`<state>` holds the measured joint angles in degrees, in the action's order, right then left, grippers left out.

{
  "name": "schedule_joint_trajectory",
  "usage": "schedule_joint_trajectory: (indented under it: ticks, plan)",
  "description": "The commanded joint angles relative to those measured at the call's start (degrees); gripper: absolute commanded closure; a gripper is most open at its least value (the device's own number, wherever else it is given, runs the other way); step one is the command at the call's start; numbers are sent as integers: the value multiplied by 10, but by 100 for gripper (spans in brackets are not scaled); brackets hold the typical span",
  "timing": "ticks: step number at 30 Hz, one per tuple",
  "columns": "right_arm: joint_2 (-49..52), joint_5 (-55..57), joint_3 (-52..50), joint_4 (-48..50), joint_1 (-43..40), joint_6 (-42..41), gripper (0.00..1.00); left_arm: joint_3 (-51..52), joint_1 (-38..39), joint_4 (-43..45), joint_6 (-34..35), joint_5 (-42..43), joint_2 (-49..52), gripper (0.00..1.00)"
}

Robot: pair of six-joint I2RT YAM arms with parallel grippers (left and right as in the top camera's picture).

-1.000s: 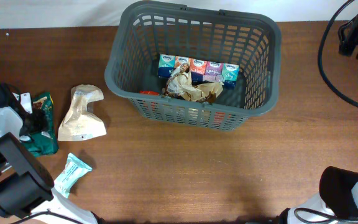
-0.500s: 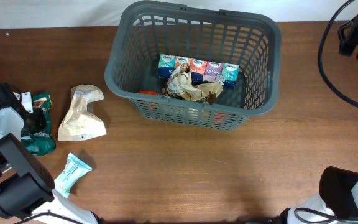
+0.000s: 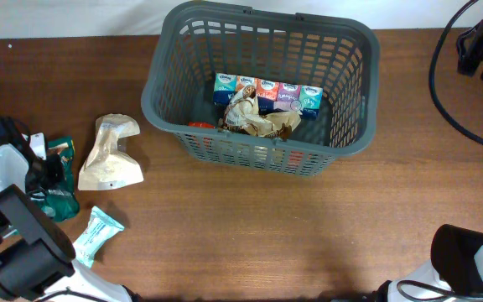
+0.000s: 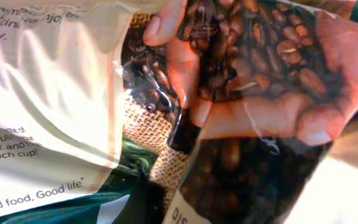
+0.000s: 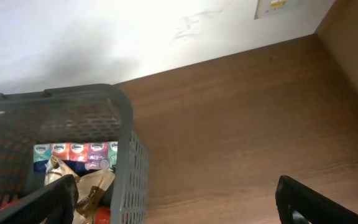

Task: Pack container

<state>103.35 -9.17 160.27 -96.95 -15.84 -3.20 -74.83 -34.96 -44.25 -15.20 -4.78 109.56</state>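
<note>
the container (image 3: 258,50), a grey basket, stands upright at the far middle of the table (image 3: 250,235), open top. inside, along the back wall, there is a row of small tissue packs (image 3: 267,92); the logo looks like kleenex but is too small to be sure. in front of them lie a crumpled beige wrapper (image 3: 254,122) and sth red (image 3: 199,126) at the front left.

to the left lie a beige bag (image 3: 110,155), a teal snack pack (image 3: 97,235) and the green coffee pack (image 3: 60,201). the left gripper (image 3: 44,172) is pressed together on this pack, i judge. its camera is filled w/ printed coffee beans in cupped hands. i can read "good food, good life", also "each cup" and "dis…".

step in hand, imo: lift this pack and carry it to the basket. raise it high enough to pass the thick rim, bc the pack is floppy and may swing. release it where the floor looks free, not on the tissue row.

the right gripper (image 5: 179,211) is spread wide and holds nothing.
</note>
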Motion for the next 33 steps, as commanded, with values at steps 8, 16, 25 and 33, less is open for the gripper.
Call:
schedule_joint_trajectory:
  ticks: [8, 16, 25, 33]
  plan:
    - [-7, -1, -2, -2, -3, -1, 1, 18, -6, -19, 32, 37, -145, 99]
    - [-7, -1, -2, -2, -3, -1, 1, 14, 0, -18, 36, 50, -248, 99]
    - [-7, -1, -2, -3, -3, -1, 1, -12, 1, -16, 40, 91, -316, 99]
    - [-7, -1, -2, -3, -3, -1, 1, -97, 1, 0, 52, 241, -336, 99]
